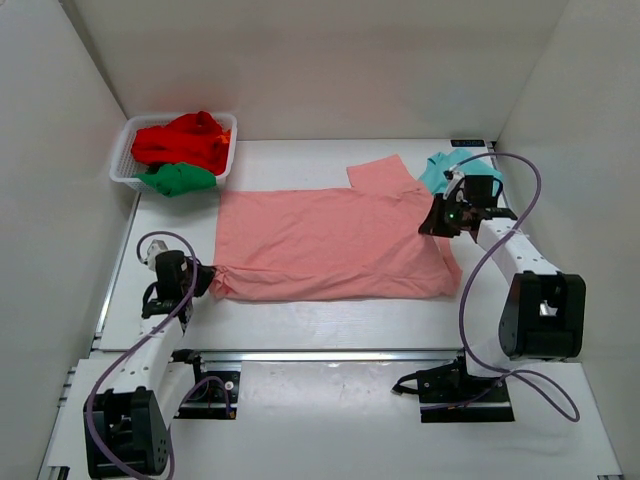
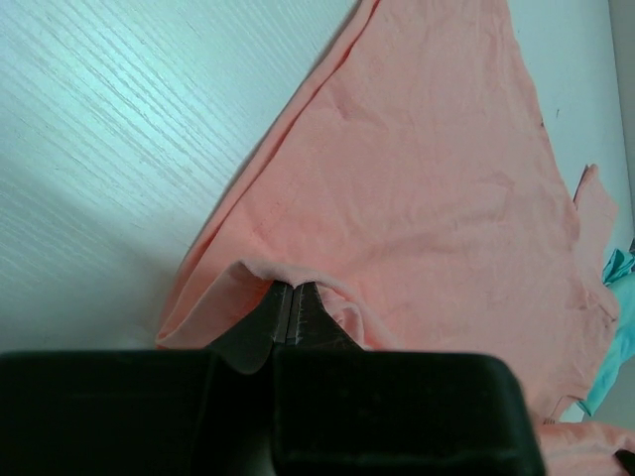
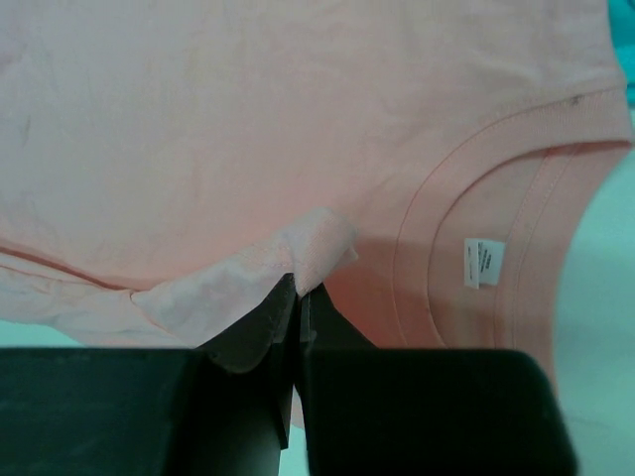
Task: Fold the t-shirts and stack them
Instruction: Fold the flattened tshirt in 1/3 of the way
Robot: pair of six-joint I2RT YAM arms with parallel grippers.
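Note:
A salmon-pink t-shirt [image 1: 330, 243] lies spread flat across the middle of the table, its hem at the left and its collar at the right. My left gripper [image 1: 207, 276] is shut on the shirt's near left corner; in the left wrist view the fabric [image 2: 437, 178] bunches over the closed gripper [image 2: 290, 288]. My right gripper [image 1: 436, 222] is shut on a fold of the shirt beside the collar [image 3: 476, 228], cloth pinched at the gripper [image 3: 301, 286]. A light teal t-shirt [image 1: 446, 167] lies behind the right arm. Red [image 1: 185, 140] and green [image 1: 178, 179] t-shirts fill the basket.
The white mesh basket [image 1: 124, 151] stands at the back left corner. White walls close in the table on the left, back and right. A metal rail [image 1: 330, 355] runs along the near edge in front of the arm bases.

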